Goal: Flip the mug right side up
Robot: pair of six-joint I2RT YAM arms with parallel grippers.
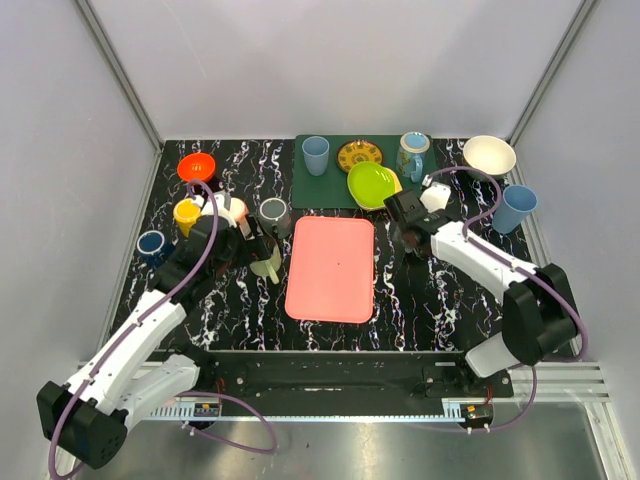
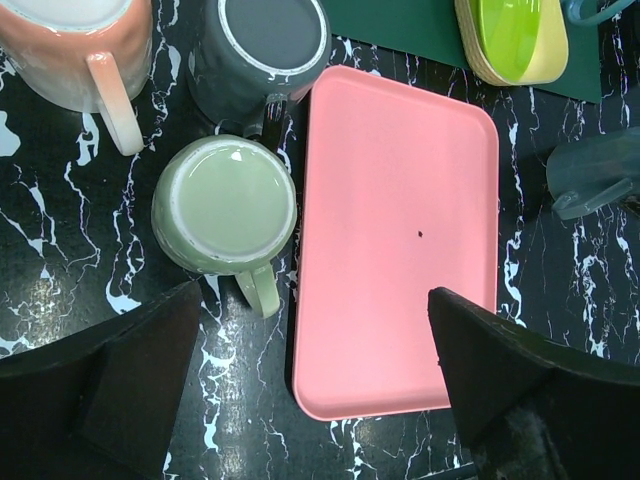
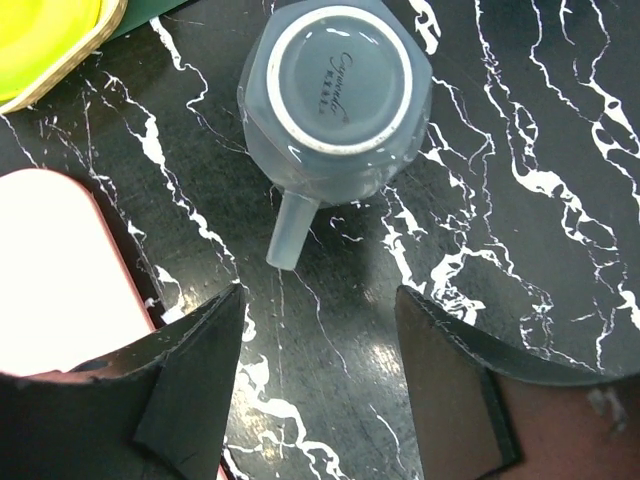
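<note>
A grey-blue mug [image 3: 335, 100] stands upside down on the black marble table, base up and handle pointing toward my right gripper. It also shows in the left wrist view [image 2: 592, 175], right of the pink tray. My right gripper [image 3: 320, 350] is open and empty, hovering just short of the mug's handle. In the top view [image 1: 410, 235] it hides most of the mug. My left gripper [image 2: 315, 385] is open and empty above the tray's near left corner, next to an upside-down pale green mug [image 2: 225, 205].
A pink tray [image 1: 331, 268] lies in the middle. A grey mug [image 1: 274, 213], a pink-and-white mug [image 1: 228, 210], a yellow cup [image 1: 187, 215], a dark blue cup [image 1: 152, 245] and an orange bowl [image 1: 197, 166] stand at left. A green mat [image 1: 320, 188] holds cups and plates.
</note>
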